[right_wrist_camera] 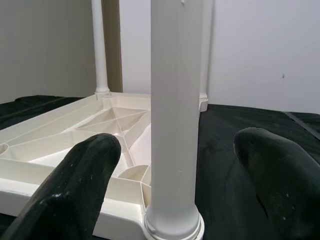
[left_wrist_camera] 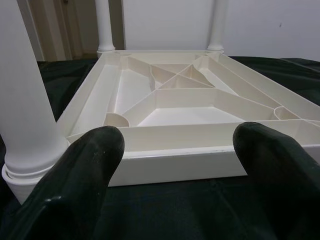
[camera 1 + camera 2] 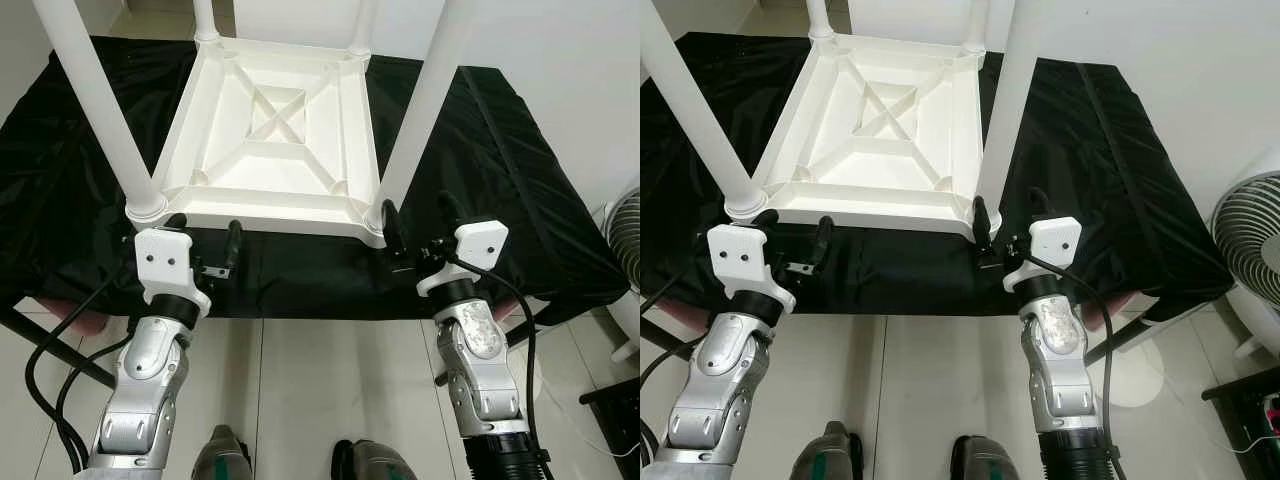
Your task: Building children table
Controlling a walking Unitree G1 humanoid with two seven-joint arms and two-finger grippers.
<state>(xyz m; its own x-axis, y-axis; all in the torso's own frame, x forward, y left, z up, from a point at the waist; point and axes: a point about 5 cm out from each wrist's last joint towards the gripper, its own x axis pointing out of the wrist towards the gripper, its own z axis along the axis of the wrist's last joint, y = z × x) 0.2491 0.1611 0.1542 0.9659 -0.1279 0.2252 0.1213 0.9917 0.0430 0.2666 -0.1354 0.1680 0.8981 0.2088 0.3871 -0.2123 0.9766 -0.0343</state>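
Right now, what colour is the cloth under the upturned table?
Black. The cloth shows best in the left eye view, spread beneath the white table.

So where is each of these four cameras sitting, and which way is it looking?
Left eye: on the head, looking down at the upside-down white table on black cloth, both arms and feet showing.
Right eye: beside it, same scene.
Left wrist: looks along the open left tool at the table's near edge.
Right wrist: looks along the open right tool at the near right leg.
All four share the table.
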